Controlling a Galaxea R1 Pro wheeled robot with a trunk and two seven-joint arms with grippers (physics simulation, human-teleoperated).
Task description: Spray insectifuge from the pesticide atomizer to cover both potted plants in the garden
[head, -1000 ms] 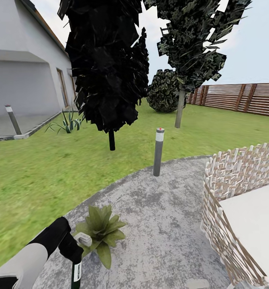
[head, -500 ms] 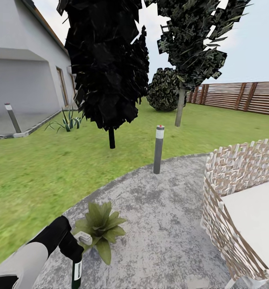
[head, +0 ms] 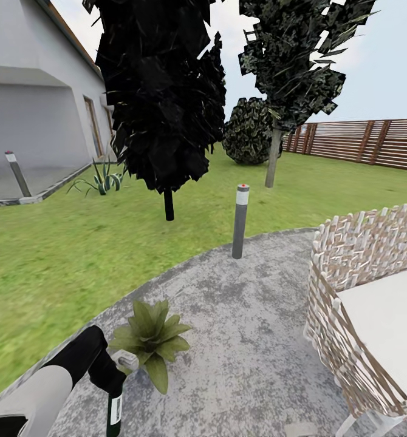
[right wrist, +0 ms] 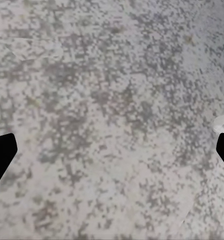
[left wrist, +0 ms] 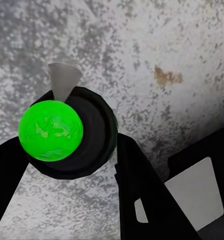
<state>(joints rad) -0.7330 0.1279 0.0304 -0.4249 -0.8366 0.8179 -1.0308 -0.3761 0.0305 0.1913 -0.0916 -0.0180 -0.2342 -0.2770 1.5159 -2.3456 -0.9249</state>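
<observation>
Left tool (head: 113, 388) grips pesticide atomizer (head: 115, 414) beside potted plant (head: 150, 334).

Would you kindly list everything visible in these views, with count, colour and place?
potted plant: one, green leaves, on the patio's near edge beside the left arm
pesticide atomizer: one, dark bottle with pale label, in the left gripper; green cap in the left wrist view
patio: one, mottled grey, round
bollard posts: two, grey; one at the patio's edge, one by the house
wicker chair: one, pale, at right
trees: two, dark, on the lawn
fence: brown slats, far right
house: grey, at left
left gripper: black, closed around the atomizer
right gripper: black fingers spread, above the patio
</observation>
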